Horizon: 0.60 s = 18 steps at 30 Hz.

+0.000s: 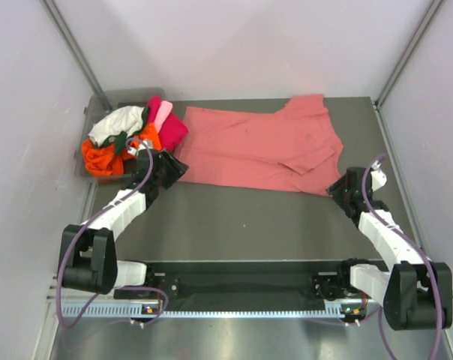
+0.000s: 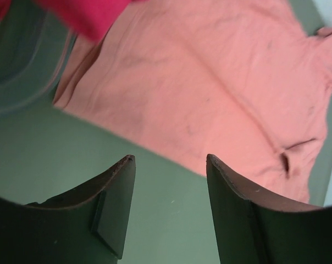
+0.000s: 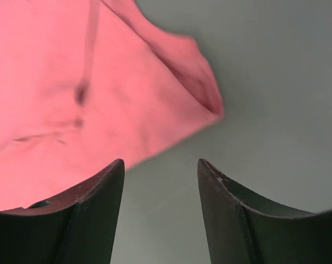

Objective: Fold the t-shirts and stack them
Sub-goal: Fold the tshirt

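Lying spread out on the dark grey-green table mat, the dusty salmon-pink cloth t-shirt fills the far middle of the surface. Its hem end points toward the left arm and its sleeves and collar toward the right.

The left gripper hangs just short of the shirt's near left corner. In its wrist view the two dark fingers stand moderately apart with only bare mat between them, and they hold nothing. The shirt's edge runs just ahead of the fingertips. Beyond and to the left of these jaws, a heap of other t-shirts in orange, white, dark green, light pink and magenta sits in a translucent plastic bin.

The right gripper is likewise parted about halfway and empty, over bare mat. A rumpled corner of the pink shirt lies just ahead and to the left of its fingers, not between them.

Plain white panel walls close in the table on three sides, and a ribbed metal rail runs along the near edge.
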Each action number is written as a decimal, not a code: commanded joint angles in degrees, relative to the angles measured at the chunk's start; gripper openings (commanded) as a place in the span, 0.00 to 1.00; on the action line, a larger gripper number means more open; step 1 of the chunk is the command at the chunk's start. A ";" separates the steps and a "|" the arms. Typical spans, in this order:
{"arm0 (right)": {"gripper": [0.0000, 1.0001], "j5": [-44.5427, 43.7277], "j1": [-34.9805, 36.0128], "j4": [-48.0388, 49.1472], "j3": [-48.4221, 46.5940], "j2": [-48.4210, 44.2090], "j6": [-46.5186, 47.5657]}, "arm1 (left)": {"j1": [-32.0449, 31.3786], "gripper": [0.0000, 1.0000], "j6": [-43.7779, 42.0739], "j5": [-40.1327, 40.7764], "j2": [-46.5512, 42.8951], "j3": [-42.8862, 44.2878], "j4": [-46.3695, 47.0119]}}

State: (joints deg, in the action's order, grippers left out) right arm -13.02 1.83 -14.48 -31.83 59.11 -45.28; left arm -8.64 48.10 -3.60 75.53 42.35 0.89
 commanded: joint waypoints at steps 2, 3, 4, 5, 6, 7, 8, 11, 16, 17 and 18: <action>0.54 0.54 0.64 9.20 4.05 2.75 -8.06 | -0.93 0.59 0.86 -0.18 -2.14 -3.93 5.52; 0.52 -0.42 0.72 9.38 4.06 4.68 -8.33 | -1.02 0.59 0.86 -0.01 -2.31 -4.29 5.70; 0.51 -0.95 0.64 9.47 3.97 5.48 -8.60 | -1.20 0.58 0.77 0.17 -2.40 -4.64 5.79; 0.50 -1.65 0.64 9.91 3.80 7.14 -9.30 | -1.11 0.58 0.68 0.43 -2.40 -4.99 6.06; 0.50 -2.18 0.64 10.26 3.80 7.68 -9.48 | -1.20 0.58 0.60 0.61 -2.40 -5.17 6.06; 0.49 -2.97 0.55 10.52 3.71 8.29 -9.91 | -1.20 0.58 0.51 1.30 -2.40 -5.34 6.06; 0.49 -3.24 0.55 10.79 3.54 8.82 -10.35 | -1.20 0.57 0.42 1.57 -2.49 -5.61 6.15; 0.47 -4.38 0.46 11.75 3.88 10.67 -12.28 | -1.20 0.57 0.42 2.71 -2.75 -6.13 6.41; 0.46 -6.49 -0.15 14.12 4.24 12.69 -15.01 | -1.29 0.56 0.77 4.90 -3.37 -6.84 6.50; 0.46 -6.84 -0.16 14.04 3.89 13.65 -15.45 | -1.20 0.56 0.77 5.52 -3.54 -7.01 6.32; 0.46 -7.20 -0.33 14.04 3.54 14.27 -15.72 | -1.29 0.56 0.86 5.79 -3.81 -7.10 6.41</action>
State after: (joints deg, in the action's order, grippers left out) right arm -16.91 1.72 -4.03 -27.00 71.75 -58.37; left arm -9.67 48.58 -0.56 73.63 35.90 3.95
